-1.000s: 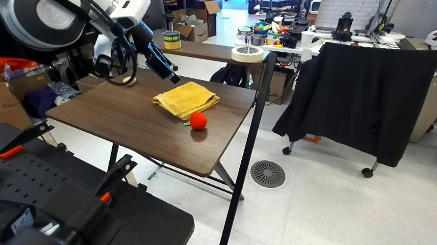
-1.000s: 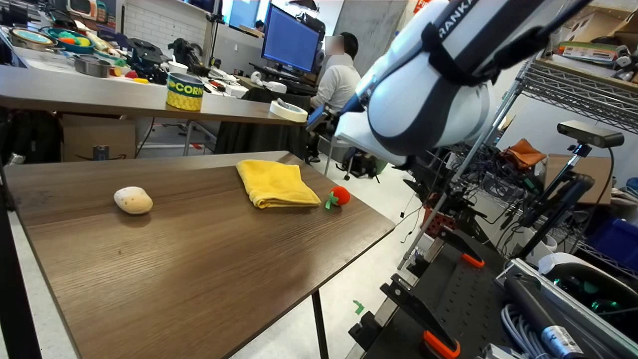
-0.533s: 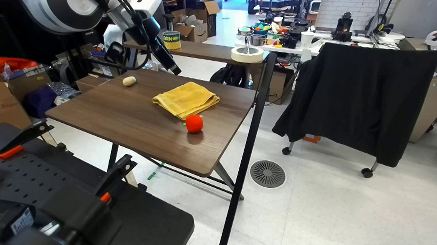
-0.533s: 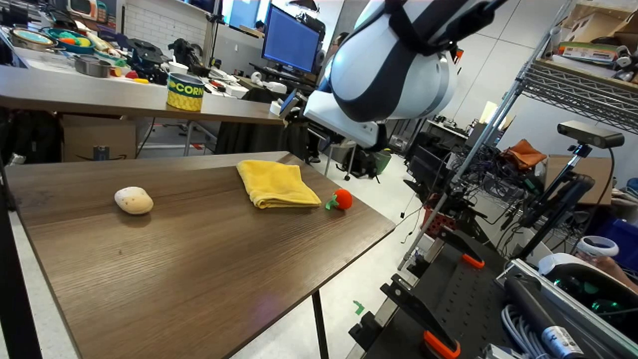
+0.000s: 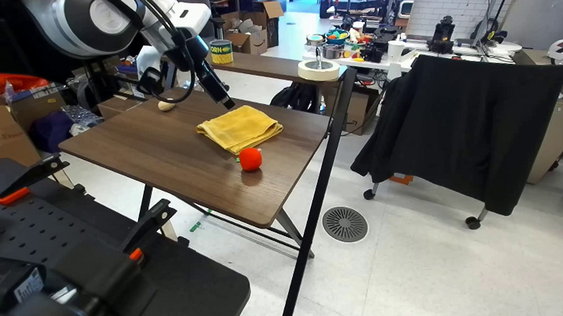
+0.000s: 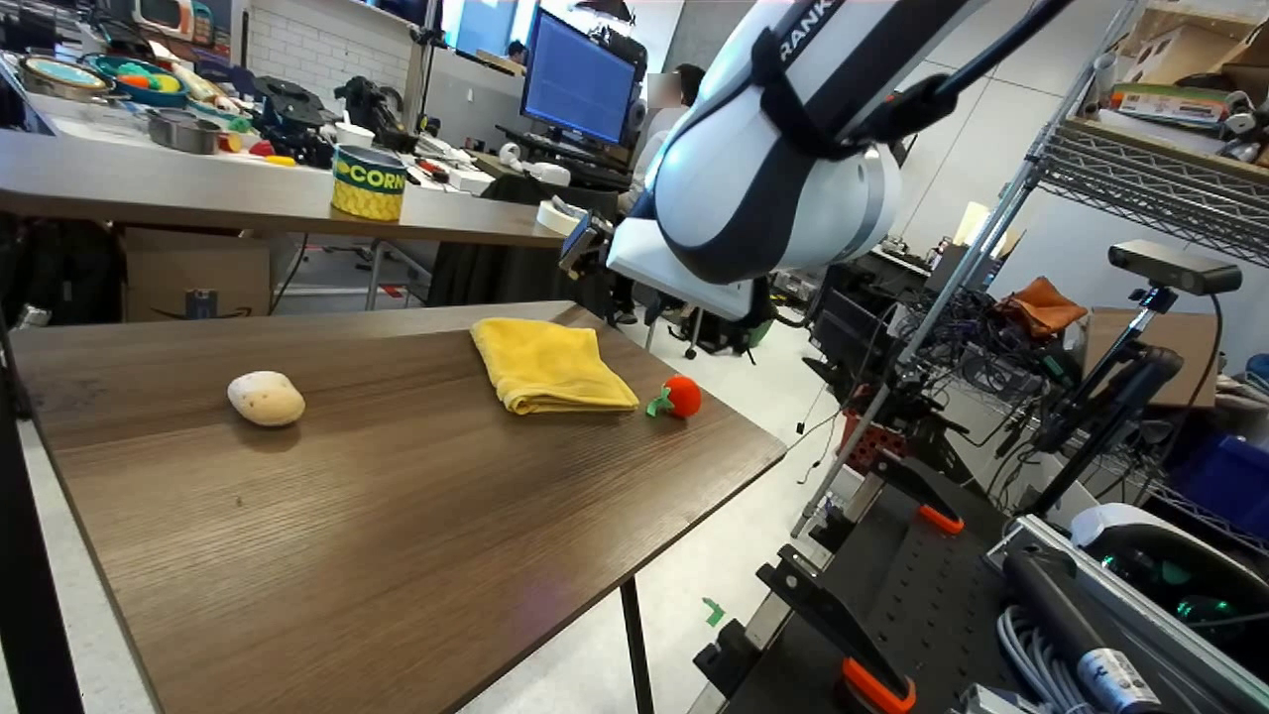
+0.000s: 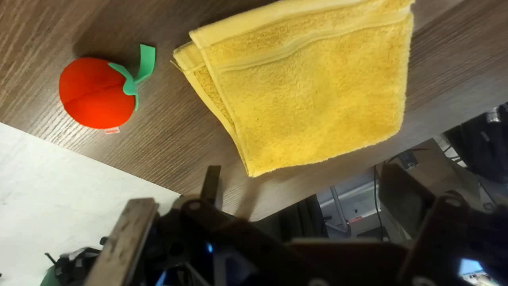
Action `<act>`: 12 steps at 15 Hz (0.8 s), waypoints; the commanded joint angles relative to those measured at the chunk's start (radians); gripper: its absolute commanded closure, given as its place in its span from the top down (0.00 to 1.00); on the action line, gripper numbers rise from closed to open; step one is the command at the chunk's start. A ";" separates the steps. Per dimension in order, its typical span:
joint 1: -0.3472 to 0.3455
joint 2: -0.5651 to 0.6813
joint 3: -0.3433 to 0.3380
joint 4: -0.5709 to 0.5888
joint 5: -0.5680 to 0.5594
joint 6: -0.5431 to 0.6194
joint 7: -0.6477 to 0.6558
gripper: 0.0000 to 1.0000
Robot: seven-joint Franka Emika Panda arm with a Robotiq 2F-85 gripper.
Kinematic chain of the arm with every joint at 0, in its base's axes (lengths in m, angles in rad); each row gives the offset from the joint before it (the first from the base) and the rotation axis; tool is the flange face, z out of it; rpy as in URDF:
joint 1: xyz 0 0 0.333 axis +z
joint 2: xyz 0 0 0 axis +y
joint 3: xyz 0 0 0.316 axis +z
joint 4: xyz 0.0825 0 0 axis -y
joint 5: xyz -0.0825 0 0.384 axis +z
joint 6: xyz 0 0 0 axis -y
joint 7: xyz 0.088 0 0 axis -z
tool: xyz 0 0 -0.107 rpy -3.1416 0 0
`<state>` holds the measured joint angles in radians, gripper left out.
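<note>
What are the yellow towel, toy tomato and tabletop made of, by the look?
Towel: terry cloth, probably cotton, matte; fuzzy pile and flat woven bands show.
Tomato: seems stuffed fabric, matte red; a seam-like line crosses it, and the green leaves look like flat felt or foam.
Tabletop: wood or wood-look laminate, low sheen; grain streaks and soft reflections show, but not which.

Folded yellow cloth [image 7: 313,91], green-leaved red toy tomato [image 7: 95,95] near it, brown tabletop [image 7: 166,139] beneath, pincer [image 7: 305,182] spread wide
</note>
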<state>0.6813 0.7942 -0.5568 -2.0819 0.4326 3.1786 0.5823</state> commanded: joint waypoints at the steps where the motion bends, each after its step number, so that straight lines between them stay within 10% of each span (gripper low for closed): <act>1: -0.054 0.116 -0.001 0.131 -0.010 -0.070 0.043 1.00; 7: -0.194 0.224 0.059 0.373 -0.098 -0.237 0.088 1.00; 12: -0.201 0.205 0.066 0.340 -0.140 -0.204 0.110 1.00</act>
<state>0.5028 1.0098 -0.5086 -1.7380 0.3501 2.9665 0.6547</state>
